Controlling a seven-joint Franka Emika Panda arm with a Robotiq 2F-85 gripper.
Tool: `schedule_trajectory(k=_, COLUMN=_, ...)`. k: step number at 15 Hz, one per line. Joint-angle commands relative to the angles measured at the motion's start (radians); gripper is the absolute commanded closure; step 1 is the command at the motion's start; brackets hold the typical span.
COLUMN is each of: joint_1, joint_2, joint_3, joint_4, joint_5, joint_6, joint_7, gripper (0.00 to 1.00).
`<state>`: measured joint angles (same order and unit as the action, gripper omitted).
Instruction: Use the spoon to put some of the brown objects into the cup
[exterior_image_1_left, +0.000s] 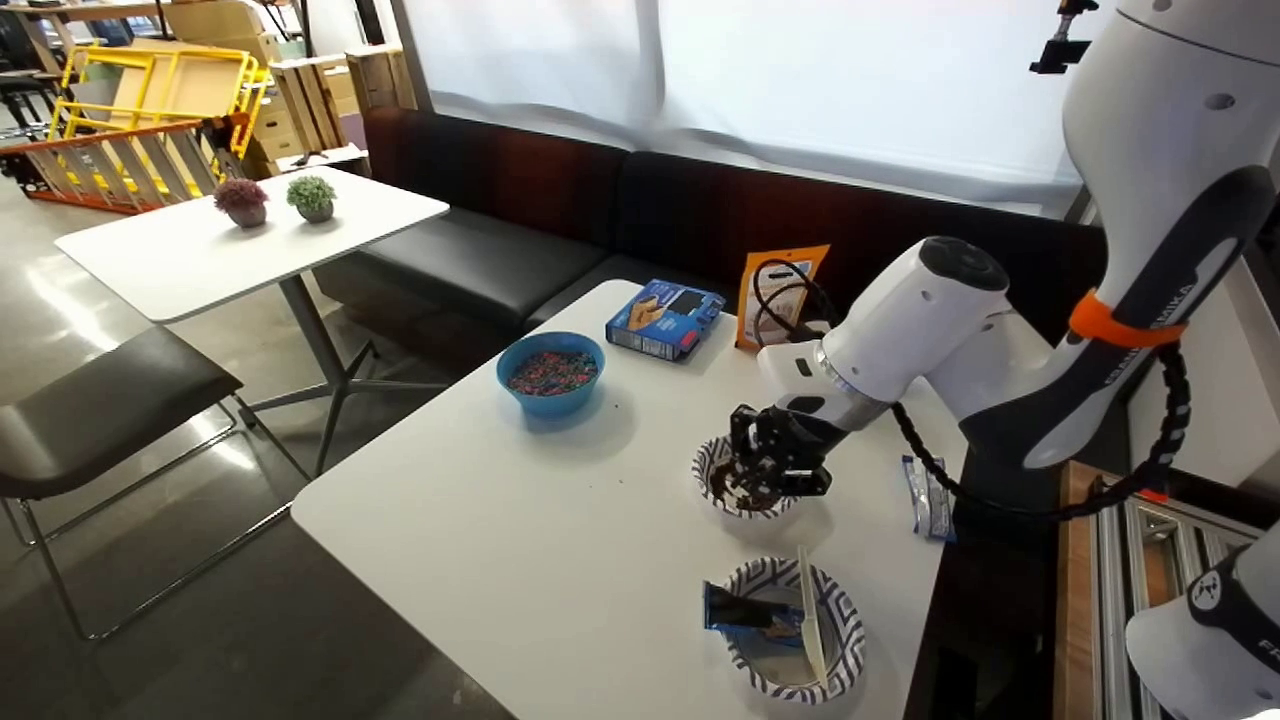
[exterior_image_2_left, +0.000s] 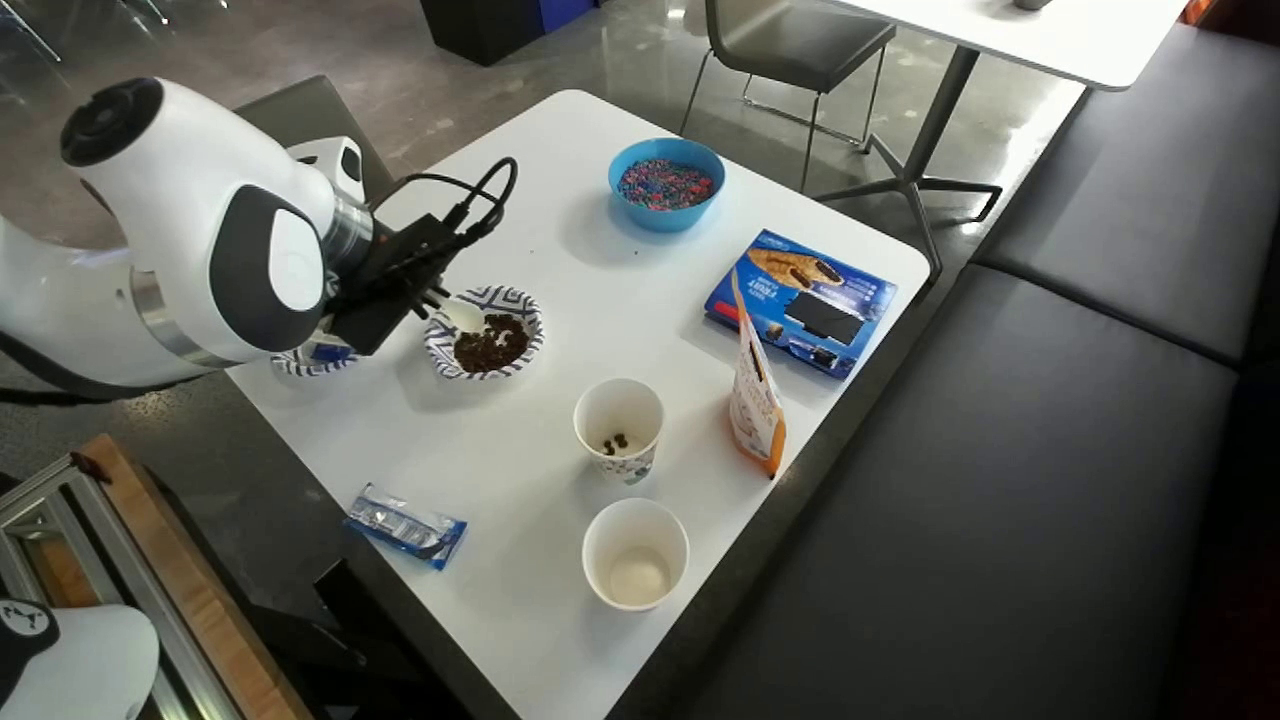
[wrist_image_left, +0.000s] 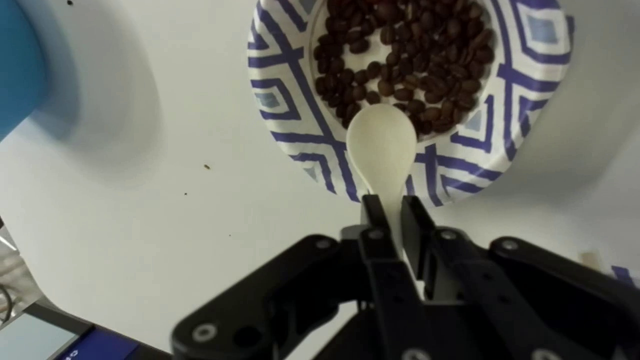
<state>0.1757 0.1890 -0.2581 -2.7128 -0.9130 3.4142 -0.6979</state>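
Note:
My gripper (wrist_image_left: 390, 201) is shut on the pale cream spoon (wrist_image_left: 382, 137), with its neck between the fingers. The spoon also shows in an exterior view (exterior_image_2_left: 463, 316). Its head is over the near edge of the patterned bowl (wrist_image_left: 285, 100) and carries no visible pieces. Whether it touches the brown objects (wrist_image_left: 435, 65) cannot be told. These are small dark brown beans, also seen in an exterior view (exterior_image_2_left: 492, 348), with a bare patch among them. A white cup (exterior_image_2_left: 619, 410) holds a few brown pieces at its bottom. A plain white cup (exterior_image_2_left: 635, 550) beside it looks empty.
A blue bowl (exterior_image_2_left: 640, 210) of coloured bits, a blue box (exterior_image_2_left: 800, 300) and an upright orange pouch (exterior_image_2_left: 757, 410) stand on the table. A silvery-blue wrapper (exterior_image_2_left: 405, 525) lies near one edge. A second patterned bowl (exterior_image_1_left: 848, 640) holds a blue packet (exterior_image_1_left: 755, 612) and a pale utensil (exterior_image_1_left: 812, 625).

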Motion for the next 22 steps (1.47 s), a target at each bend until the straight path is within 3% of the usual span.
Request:
schedule_trajectory(k=1, joint_1=0.01, joint_2=-0.016, joint_3=0.018, joint_4=0.008, joint_5=0.009, joint_6=-0.049, joint_7=0.026, gripper=0.97)
schedule_trajectory(k=11, joint_1=-0.024, joint_2=0.041, joint_3=0.087, joint_4=0.082, joint_5=-0.004, joint_6=-0.057, joint_7=0.051, gripper=0.97)
schedule_trajectory(k=22, joint_1=-0.17, joint_2=0.09, joint_3=0.216, joint_4=0.11, joint_5=-0.008, joint_6=-0.068, joint_7=0.059, gripper=0.97)
